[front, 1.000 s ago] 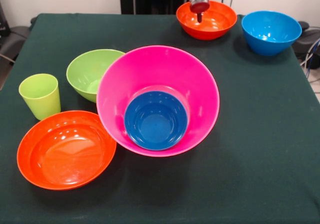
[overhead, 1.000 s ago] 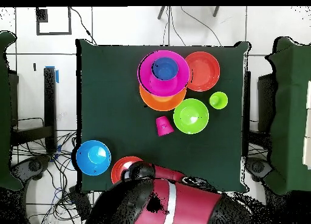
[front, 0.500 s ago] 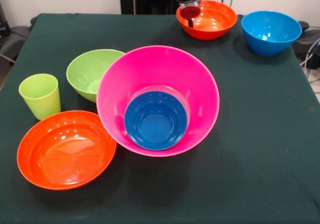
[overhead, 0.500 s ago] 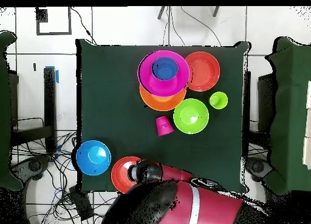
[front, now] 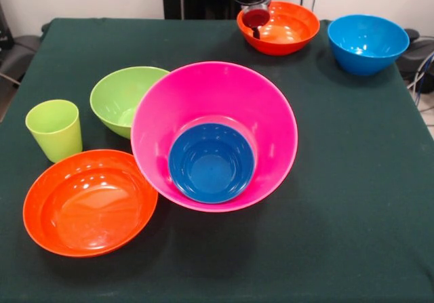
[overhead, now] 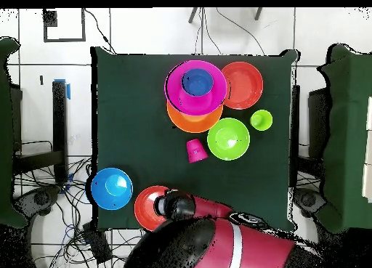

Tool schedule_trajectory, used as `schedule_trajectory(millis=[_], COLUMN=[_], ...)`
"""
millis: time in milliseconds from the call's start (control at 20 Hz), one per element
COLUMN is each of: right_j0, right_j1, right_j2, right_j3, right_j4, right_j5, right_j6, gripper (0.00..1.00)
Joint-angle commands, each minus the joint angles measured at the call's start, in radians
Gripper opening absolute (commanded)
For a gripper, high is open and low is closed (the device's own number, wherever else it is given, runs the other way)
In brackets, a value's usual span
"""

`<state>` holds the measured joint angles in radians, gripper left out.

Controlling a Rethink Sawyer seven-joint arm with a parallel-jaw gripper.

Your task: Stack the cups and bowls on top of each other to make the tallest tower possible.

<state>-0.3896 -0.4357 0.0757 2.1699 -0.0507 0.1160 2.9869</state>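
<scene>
Red and black arm (overhead: 218,240) low, gripper (front: 256,19) pointing down.

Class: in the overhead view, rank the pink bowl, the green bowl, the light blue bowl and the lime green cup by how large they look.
1. pink bowl
2. green bowl and light blue bowl, too alike to separate
3. lime green cup
</scene>
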Motion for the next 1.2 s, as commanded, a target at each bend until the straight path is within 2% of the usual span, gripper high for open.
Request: schedule_trajectory(millis=[50, 550, 900, 1200], right_j0=[-0.007, -0.028, 0.015, 0.025], right_j1=[0.015, -0.144, -0.190, -0.168], right_j2=[0.106, 0.138, 0.127, 0.127], right_j3=[-0.136, -0.076, -0.069, -0.089], right_j4=[-0.046, -0.009, 0.034, 0.031], right_j5=[-0.089, 0.068, 0.122, 0.108], right_j6=[-0.031, -0.030, 0.010, 0.012], gripper=[1.00, 1.00, 1.00, 1.00])
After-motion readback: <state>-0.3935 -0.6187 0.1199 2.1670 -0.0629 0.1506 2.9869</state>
